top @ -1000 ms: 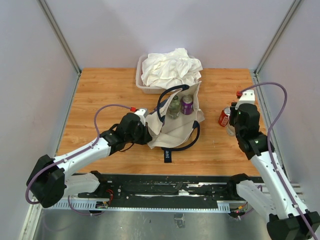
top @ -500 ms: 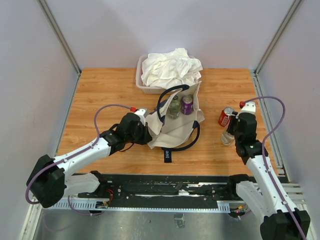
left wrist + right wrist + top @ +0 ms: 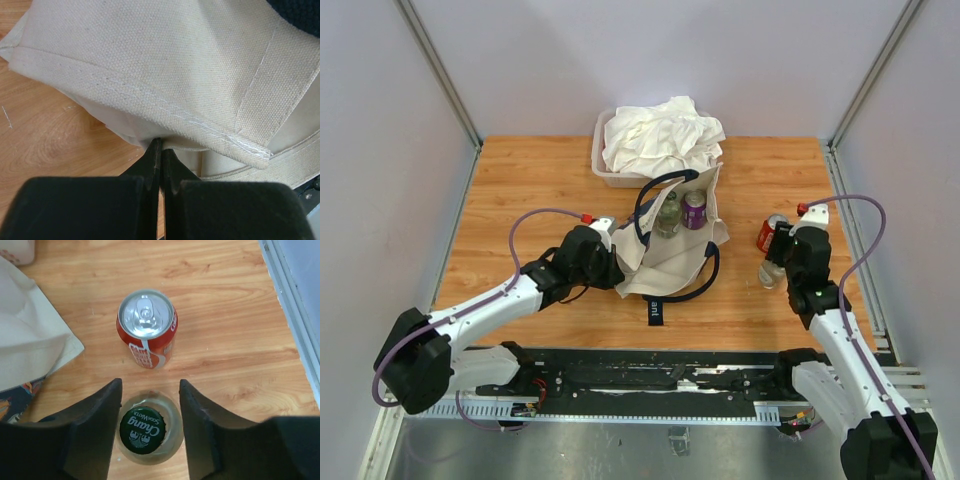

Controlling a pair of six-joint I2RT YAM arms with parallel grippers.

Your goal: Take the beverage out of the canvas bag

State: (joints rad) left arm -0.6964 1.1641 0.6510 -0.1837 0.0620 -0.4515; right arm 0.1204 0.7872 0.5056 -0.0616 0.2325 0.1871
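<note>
The cream canvas bag (image 3: 672, 250) with navy handles lies open mid-table. A glass bottle (image 3: 668, 214) and a purple can (image 3: 694, 209) stand inside it. My left gripper (image 3: 618, 262) is shut on the bag's left edge; the left wrist view shows its tips (image 3: 161, 142) pinching the cream cloth (image 3: 150, 60). My right gripper (image 3: 776, 262) is open, its jaws on either side of a green-capped glass bottle (image 3: 144, 429) standing on the table. A red can (image 3: 147, 327) stands just beyond it, also seen from above (image 3: 768, 235).
A clear plastic tub (image 3: 598, 150) with a white cloth heap (image 3: 660, 135) stands behind the bag. The metal side rail (image 3: 850, 210) runs close to the right of the red can. A corner of the bag (image 3: 30, 340) lies left of the right gripper.
The right gripper has come nearer and lower beside the red can, and the glass bottle now stands on the table between its jaws. The left arm has not moved.
</note>
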